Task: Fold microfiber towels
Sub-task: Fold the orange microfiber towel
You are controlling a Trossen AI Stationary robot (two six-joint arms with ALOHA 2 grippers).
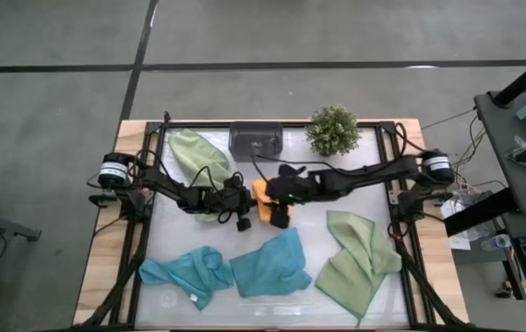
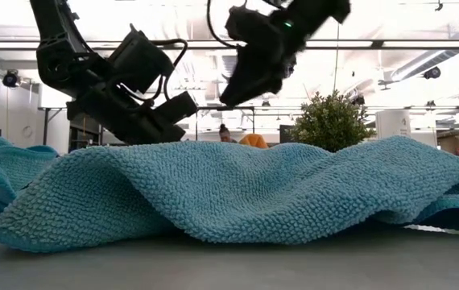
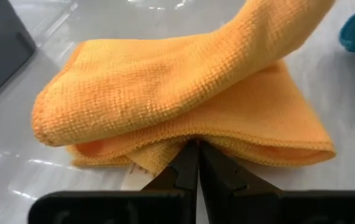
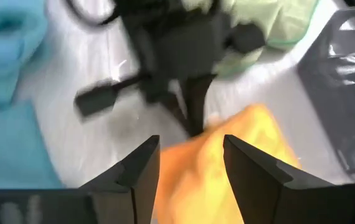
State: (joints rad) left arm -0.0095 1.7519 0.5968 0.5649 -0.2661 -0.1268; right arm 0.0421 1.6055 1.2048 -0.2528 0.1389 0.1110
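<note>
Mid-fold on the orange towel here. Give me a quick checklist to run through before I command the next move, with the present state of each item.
1. Left gripper pinching the orange towel at its edge: ok, fingers shut on the hem.
2. Right gripper released: ok, fingers apart above the towel, nothing between them.
3. Fold formed: ok, one layer lies doubled over the other.
4. Edges lined up: not ok, the upper layer sits skewed and bulges.
5. Grippers clear of each other: cannot tell, they are very close over the towel.
6. Neighbours out of the way: ok, the dark tray and teal towel lie apart from the orange one.
</note>
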